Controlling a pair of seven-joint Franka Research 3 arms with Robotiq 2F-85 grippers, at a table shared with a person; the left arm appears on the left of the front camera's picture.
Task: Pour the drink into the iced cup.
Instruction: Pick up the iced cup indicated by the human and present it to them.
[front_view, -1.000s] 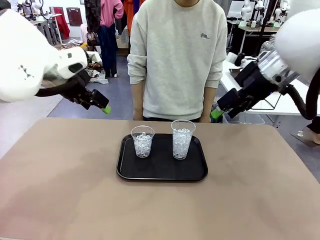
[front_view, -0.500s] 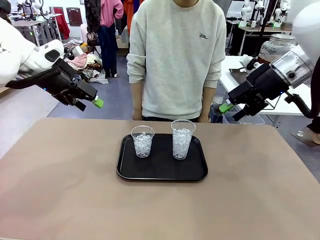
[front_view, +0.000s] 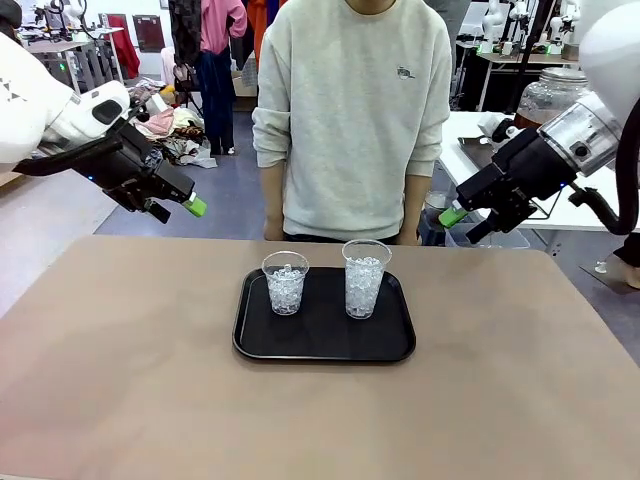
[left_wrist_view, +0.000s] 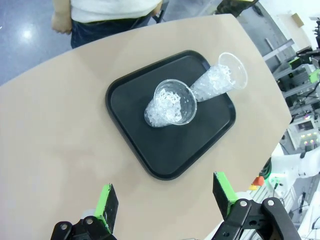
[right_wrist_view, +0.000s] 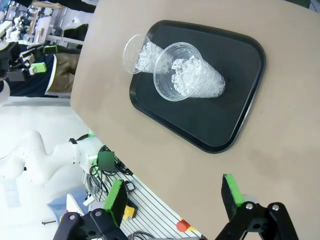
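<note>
Two clear plastic cups of ice stand on a black tray (front_view: 324, 343) at the table's middle: a shorter cup (front_view: 286, 283) on the left and a taller cup (front_view: 364, 279) on the right. My left gripper (front_view: 178, 208) hangs open in the air over the far left of the table. Its wrist view looks down on the shorter cup (left_wrist_view: 170, 102), the taller cup (left_wrist_view: 220, 77) and its own gripper (left_wrist_view: 165, 195). My right gripper (front_view: 462, 222) hangs open at the far right. Below it are the taller cup (right_wrist_view: 187, 75), the shorter cup (right_wrist_view: 142, 54) and its own gripper (right_wrist_view: 174, 192). I cannot make out the drink.
A person in a light grey sweatshirt (front_view: 350, 110) stands at the far edge, arms down. A round glass jar with a silver lid (front_view: 556, 95) sits on a white side table behind my right arm. Bare tan tabletop (front_view: 320, 420) surrounds the tray.
Over the last second both arms swung outward and away from the tray, the left to the left, the right to the right. The jar behind the right arm came into sight. Cups unmoved.
</note>
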